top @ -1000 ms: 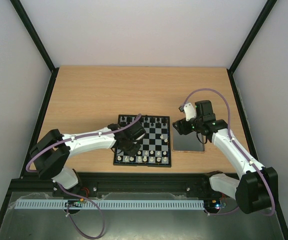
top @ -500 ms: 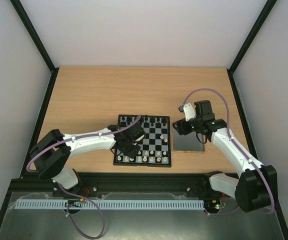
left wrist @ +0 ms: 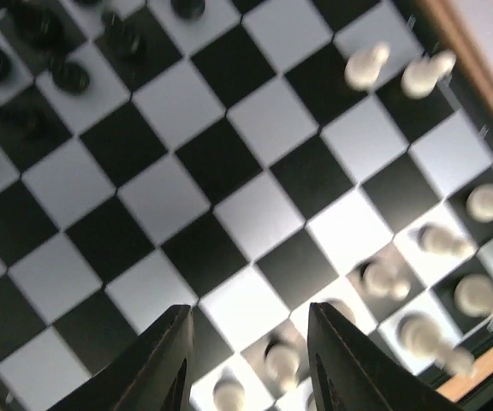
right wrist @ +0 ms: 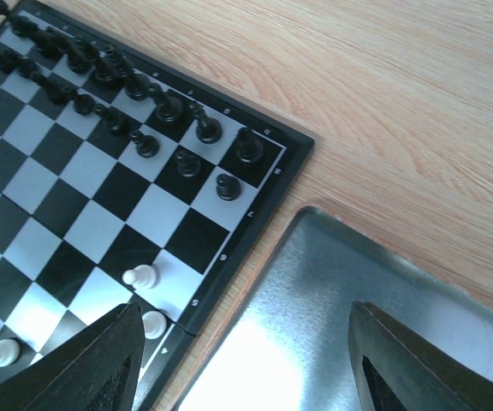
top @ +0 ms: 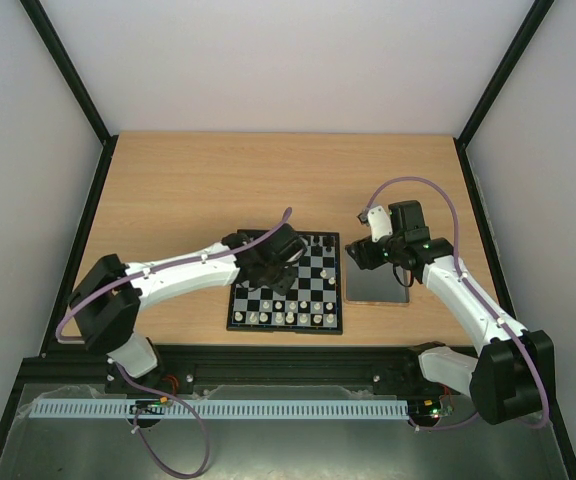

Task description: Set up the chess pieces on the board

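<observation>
The board lies at the table's near middle. Cream-white chess pieces stand along its near rows, and black pieces line the far rows. My left gripper hovers over the board's left half. In the left wrist view this gripper is open, nothing is between its fingers, and white pieces stand on the squares below. More white pieces show at the upper right. My right gripper hangs open and empty above the metal tray, beside two white pawns.
The shiny metal tray lies right of the board, just off its edge. Bare wooden table stretches behind and to the left. Black frame posts stand at the table's sides. The board's far right corner shows in the right wrist view.
My left gripper has opened and moved from the board's near-left corner toward its far middle, with nothing in its jaws. The right arm has stayed still.
</observation>
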`<state>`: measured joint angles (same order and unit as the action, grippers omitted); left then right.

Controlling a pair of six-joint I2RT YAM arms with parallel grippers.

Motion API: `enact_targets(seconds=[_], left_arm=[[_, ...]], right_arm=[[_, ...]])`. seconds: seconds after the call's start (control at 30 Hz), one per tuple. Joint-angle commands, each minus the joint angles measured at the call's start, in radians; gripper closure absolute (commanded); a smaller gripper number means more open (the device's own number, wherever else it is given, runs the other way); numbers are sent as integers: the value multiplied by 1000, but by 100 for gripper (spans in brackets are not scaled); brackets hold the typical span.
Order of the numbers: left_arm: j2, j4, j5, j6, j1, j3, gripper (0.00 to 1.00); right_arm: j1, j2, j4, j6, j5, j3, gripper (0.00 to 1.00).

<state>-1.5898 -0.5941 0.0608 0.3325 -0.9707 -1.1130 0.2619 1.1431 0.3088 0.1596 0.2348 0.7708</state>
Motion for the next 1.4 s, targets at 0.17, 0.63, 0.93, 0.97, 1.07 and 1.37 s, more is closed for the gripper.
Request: enact_targets(seconds=[0.17, 0.63, 0.93, 0.97, 1.07, 1.37], left_arm=[[-175, 153, 14, 2, -4, -167, 58], [-421, 180, -33, -32, -5, -342, 64], [-464, 183, -57, -30, -5, -352, 66], [-463, 182, -51, -26, -5, -351, 67], [-448, 179, -19, -16, -5, -347, 67], [-351, 236, 15, 11, -3, -309, 58]], right_arm=[[-13, 10, -14, -27, -153, -11, 34], [-14, -2, -45, -23, -236, -17, 34], [-15, 3, -45, -19, -233, -17, 34], [-15, 3, -45, -19, -234, -17, 34], [-16, 3, -44, -17, -232, -18, 34], [-15, 8, -44, -16, -229, -16, 34]])
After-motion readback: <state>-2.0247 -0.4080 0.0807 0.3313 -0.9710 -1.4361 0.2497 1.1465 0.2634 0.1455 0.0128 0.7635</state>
